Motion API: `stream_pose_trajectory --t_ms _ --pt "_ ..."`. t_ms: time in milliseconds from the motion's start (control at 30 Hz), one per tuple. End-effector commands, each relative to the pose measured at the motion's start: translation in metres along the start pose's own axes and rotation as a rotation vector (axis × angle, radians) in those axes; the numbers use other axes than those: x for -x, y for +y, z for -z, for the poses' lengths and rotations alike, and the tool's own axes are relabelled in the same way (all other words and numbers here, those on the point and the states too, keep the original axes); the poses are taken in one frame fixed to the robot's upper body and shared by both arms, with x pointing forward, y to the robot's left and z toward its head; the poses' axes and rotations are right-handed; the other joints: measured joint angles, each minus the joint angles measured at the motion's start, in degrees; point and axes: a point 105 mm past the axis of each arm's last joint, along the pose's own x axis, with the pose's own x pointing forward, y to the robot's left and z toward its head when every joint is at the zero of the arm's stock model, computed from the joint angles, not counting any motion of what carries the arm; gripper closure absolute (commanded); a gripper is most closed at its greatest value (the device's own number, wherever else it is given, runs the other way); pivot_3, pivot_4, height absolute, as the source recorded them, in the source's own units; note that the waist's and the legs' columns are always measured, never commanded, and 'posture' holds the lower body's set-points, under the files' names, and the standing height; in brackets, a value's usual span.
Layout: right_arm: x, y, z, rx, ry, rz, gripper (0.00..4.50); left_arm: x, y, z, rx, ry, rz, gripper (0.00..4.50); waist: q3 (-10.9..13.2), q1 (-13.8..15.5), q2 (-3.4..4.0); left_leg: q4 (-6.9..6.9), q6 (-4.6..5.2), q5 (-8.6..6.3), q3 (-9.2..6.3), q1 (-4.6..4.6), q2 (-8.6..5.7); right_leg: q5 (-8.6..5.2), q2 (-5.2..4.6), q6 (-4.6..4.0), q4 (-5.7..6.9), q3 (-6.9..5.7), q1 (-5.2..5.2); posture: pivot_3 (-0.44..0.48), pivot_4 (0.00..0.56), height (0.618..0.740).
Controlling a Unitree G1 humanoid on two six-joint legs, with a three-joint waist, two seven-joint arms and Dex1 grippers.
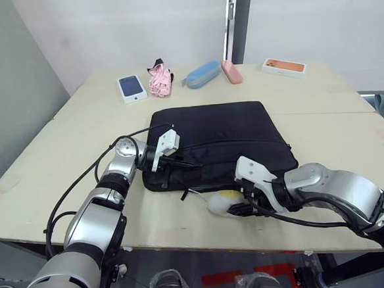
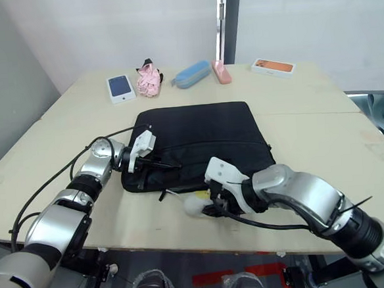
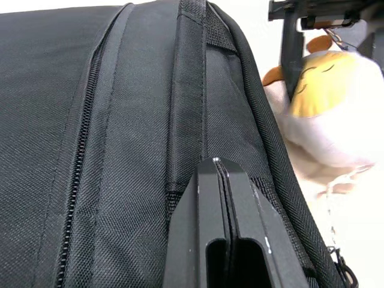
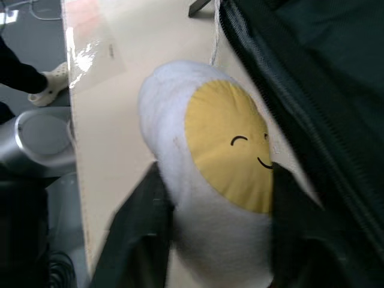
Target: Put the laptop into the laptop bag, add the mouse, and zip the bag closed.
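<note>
Plush charm: white plush charm (image 4: 210, 180) with a yellow smiling face, right at the worktop's near edge, just off the bag's near side.
Right gripper: right gripper (image 4: 213, 222) has its two black fingers spread on either side of the charm, one on each flank, closing on it.
Laptop bag: laptop bag (image 1: 218, 139), flat and black, lies across the middle of the worktop (image 1: 70, 185), long side running left to right, near edge close to the worktop's front edge; a zipper line runs along its top panel.
Left gripper: left gripper (image 1: 180, 163) sits on the bag's near left corner, fingers pressed flat together on the fabric beside a strap handle, nothing seen between them.
Laptop and mouse: not to be made out from outside the bag.
Far edge, left to right: boxed phone (image 1: 132, 87), pink bundle (image 1: 160, 80), blue case (image 1: 201, 74), pink case (image 1: 232, 71), all well apart from the bag.
Far right corner: orange-topped flat box (image 1: 283, 66), lying alone.
</note>
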Motion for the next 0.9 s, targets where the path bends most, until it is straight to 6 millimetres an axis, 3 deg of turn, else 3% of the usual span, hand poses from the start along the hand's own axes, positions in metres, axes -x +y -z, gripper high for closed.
stream_pose_trajectory --t_ms 33,100,267,533,667,900 --pt "0.013 0.004 -0.007 0.032 -0.040 -0.007 3.89 0.004 -0.014 0.019 0.023 0.093 0.074 4.50 0.0 0.0 0.00 0.00 0.01 0.00 0.00 0.00 0.00 0.00 0.00 0.00 0.00 0.00 0.01 0.000 0.150 0.740" --pt "0.019 0.003 -0.008 0.017 -0.052 0.002 4.48 0.004 -0.016 0.022 0.013 0.110 0.084 4.50 0.0 0.0 0.00 0.00 0.02 -0.01 0.00 0.05 0.01 0.00 0.00 0.00 0.00 0.00 0.05 0.000 0.150 0.740" --pt "0.049 0.005 0.001 -0.003 -0.062 0.020 4.48 0.006 -0.028 0.037 -0.009 0.173 0.121 4.50 0.0 0.3 0.00 -0.06 0.03 -0.04 0.12 0.59 0.01 -0.01 0.00 0.00 -0.05 0.13 0.41 0.000 0.150 0.740" --pt "0.108 -0.011 0.033 -0.092 -0.019 0.161 4.48 0.010 -0.038 0.049 -0.034 0.222 0.153 4.50 -0.2 0.4 0.00 -0.08 0.06 -0.05 0.27 0.81 0.01 -0.02 -0.01 0.01 -0.07 0.30 0.63 0.000 0.150 0.740" --pt "0.137 -0.023 0.055 -0.137 0.032 0.246 4.48 0.010 -0.038 0.050 -0.034 0.222 0.151 4.50 -0.3 0.4 0.00 -0.07 0.09 -0.06 0.33 0.82 0.00 -0.02 -0.02 0.02 -0.07 0.35 0.63 0.000 0.150 0.740" --pt "0.194 -0.063 0.095 -0.179 0.183 0.447 4.48 0.010 -0.037 0.050 -0.036 0.216 0.144 4.50 -0.3 0.2 0.07 -0.05 0.13 -0.07 0.41 0.83 0.00 -0.02 -0.03 0.02 -0.06 0.40 0.60 0.000 0.150 0.740"
